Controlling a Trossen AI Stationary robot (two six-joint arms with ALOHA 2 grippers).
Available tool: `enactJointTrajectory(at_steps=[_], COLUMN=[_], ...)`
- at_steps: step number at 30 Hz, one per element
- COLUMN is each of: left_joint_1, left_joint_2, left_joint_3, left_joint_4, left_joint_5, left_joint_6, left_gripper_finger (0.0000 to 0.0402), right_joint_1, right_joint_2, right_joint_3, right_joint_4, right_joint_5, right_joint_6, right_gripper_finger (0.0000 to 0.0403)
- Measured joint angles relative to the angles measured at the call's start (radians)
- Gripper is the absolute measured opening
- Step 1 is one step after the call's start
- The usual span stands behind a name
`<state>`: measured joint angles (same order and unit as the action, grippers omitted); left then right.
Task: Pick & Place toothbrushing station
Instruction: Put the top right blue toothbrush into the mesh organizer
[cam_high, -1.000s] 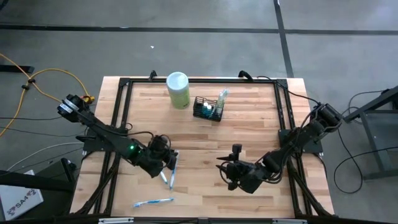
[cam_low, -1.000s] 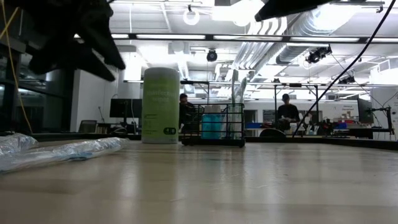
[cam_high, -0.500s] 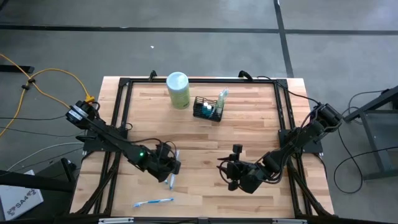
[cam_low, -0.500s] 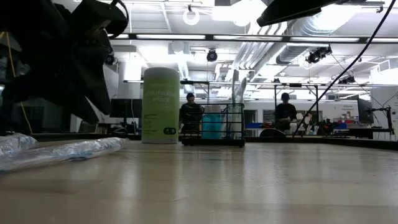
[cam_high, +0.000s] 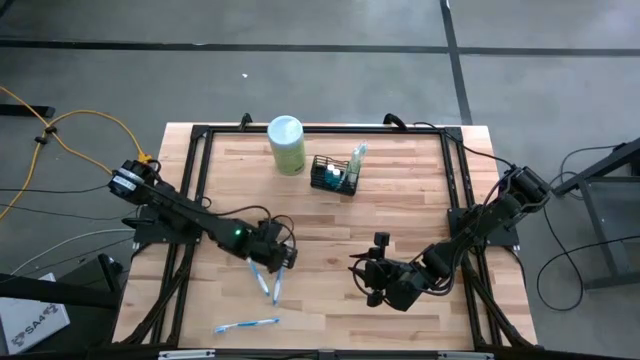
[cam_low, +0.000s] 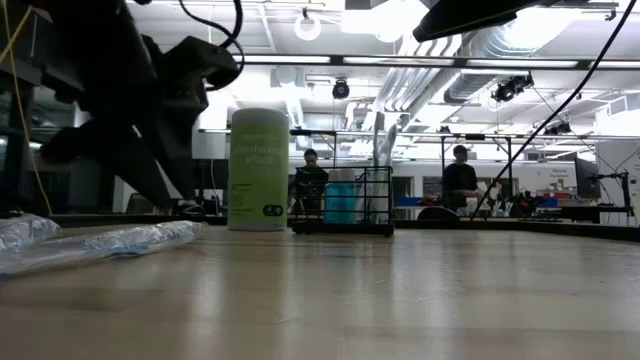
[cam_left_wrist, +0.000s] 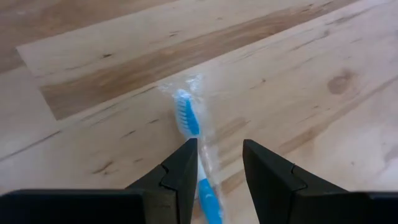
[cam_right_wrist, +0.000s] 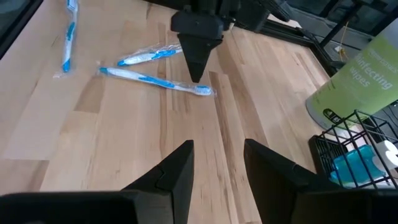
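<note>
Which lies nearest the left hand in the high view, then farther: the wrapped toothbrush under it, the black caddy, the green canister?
1. Wrapped toothbrush, directly under the left hand.
2. Black caddy, toward the table's far edge.
3. Green canister, beside the caddy; too close to call between these two.

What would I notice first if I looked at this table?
Probably the left tool, open right over a blue toothbrush in a clear wrapper near the table's middle. Next, the pale green can at the far edge, with the black wire basket beside it. The right tool waits open nearby.
</note>
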<state>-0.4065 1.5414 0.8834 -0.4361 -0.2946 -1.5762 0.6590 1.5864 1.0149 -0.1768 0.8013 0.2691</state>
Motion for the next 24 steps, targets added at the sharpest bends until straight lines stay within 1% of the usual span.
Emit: enactJointTrajectory(at_steps=[4, 7, 9, 13, 16, 19, 22, 24], left_joint_1=[0.006, -0.001, -0.004, -0.004, -0.002, 0.022, 0.049, 0.06], left_joint_2=[0.0, 0.0, 0.0, 0.0, 0.0, 0.0, 0.0, 0.004], left_joint_3=[0.032, 0.055, 0.073, 0.091, 0.092, 0.092, 0.092, 0.092], left_joint_4=[-0.042, -0.094, -0.138, -0.207, -0.204, -0.204, -0.196, -0.171], left_joint_5=[0.007, 0.022, 0.045, 0.102, 0.102, 0.11, 0.154, 0.159], left_joint_6=[-0.017, -0.049, -0.085, -0.144, -0.152, -0.159, -0.16, -0.15], left_gripper_finger=[0.0124, 0.0124, 0.0124, 0.0124, 0.0124, 0.0124, 0.0124, 0.0124], right_joint_1=[0.0, 0.0, 0.0, 0.0, 0.0, 0.0, 0.0, 0.0], right_joint_2=[0.0, 0.0, 0.0, 0.0, 0.0, 0.0, 0.0, 0.0], right_joint_3=[0.0, 0.0, 0.0, 0.0, 0.0, 0.0, 0.0, 0.0], right_joint_4=[0.0, 0.0, 0.0, 0.0, 0.0, 0.0, 0.0, 0.0], right_joint_5=[-0.005, -0.036, -0.053, -0.054, -0.054, -0.054, -0.054, -0.053], right_joint_6=[0.0, 0.001, 0.001, 0.001, 0.001, 0.001, 0.001, 0.001], right_gripper_finger=[0.0133, 0.0133, 0.0133, 0.0133, 0.0133, 0.0133, 0.0133, 0.0133])
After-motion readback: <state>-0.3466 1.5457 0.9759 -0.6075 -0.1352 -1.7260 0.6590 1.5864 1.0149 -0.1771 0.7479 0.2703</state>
